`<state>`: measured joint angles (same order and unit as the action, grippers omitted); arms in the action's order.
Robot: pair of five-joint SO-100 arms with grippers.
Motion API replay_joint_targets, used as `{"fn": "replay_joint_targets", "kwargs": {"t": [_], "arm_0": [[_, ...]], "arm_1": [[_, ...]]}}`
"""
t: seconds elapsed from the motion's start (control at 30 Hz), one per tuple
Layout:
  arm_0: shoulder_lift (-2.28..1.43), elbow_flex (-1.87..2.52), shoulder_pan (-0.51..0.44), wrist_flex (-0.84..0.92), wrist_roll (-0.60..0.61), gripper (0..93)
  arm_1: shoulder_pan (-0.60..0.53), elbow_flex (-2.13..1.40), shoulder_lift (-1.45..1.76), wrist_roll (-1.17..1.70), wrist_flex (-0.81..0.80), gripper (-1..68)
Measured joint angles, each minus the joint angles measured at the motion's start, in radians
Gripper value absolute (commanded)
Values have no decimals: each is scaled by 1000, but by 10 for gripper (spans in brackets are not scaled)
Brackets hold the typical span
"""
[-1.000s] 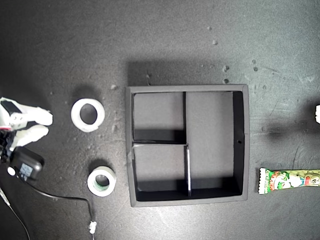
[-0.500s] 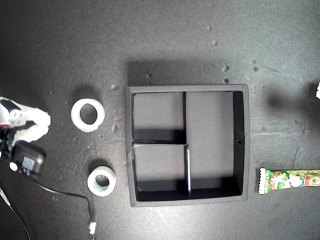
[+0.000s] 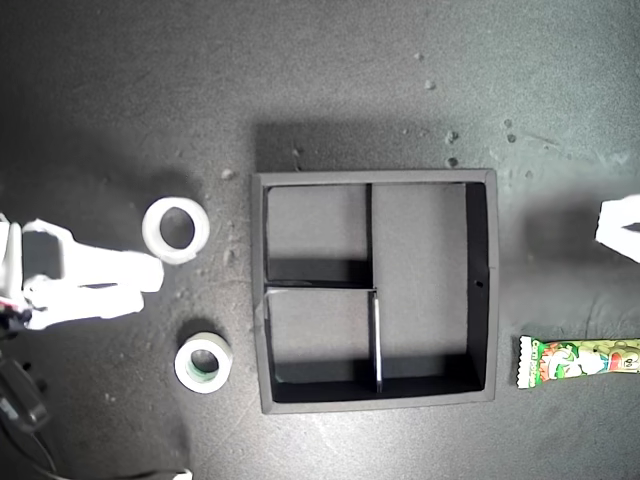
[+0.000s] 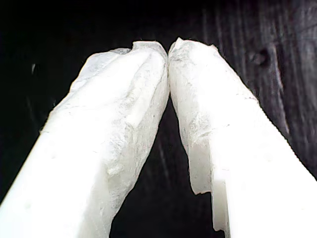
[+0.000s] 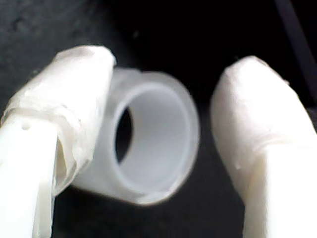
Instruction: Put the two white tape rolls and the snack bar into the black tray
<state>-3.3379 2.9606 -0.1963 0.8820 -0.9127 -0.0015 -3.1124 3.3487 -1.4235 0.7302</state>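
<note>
The plain white tape roll (image 3: pixel 176 229) lies on the dark table (image 3: pixel 330 90) at the exterior view's left, well apart from the black tray (image 3: pixel 482 285). My second gripper (image 5: pixel 158 99) is spread wide just beside it, the roll (image 5: pixel 148 153) showing between its fingers. The green-cored roll (image 3: pixel 203 362) lies nearer. The snack bar (image 3: pixel 578 359) lies right of the tray. My first gripper (image 4: pixel 168 49) has tips touching, holding nothing.
</note>
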Motion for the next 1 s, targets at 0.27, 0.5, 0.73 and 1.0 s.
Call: {"fn": "replay_joint_targets", "kwargs": {"t": [0.27, 0.5, 0.73, 1.0], "arm_0": [[141, -178, 86, 9, 0, 211], [801, -563, 110, 92, -34, 195], [1209, -718, 110, 130, -77, 170], [1356, -749, 100, 130, -84, 151]], "arm_1": [[97, 0, 0, -262, 54, -5], [124, 0, 0, -641, 92, -5], [66, 0, 0, -426, 49, -5], [31, 0, 0, -314, 37, -4]]}}
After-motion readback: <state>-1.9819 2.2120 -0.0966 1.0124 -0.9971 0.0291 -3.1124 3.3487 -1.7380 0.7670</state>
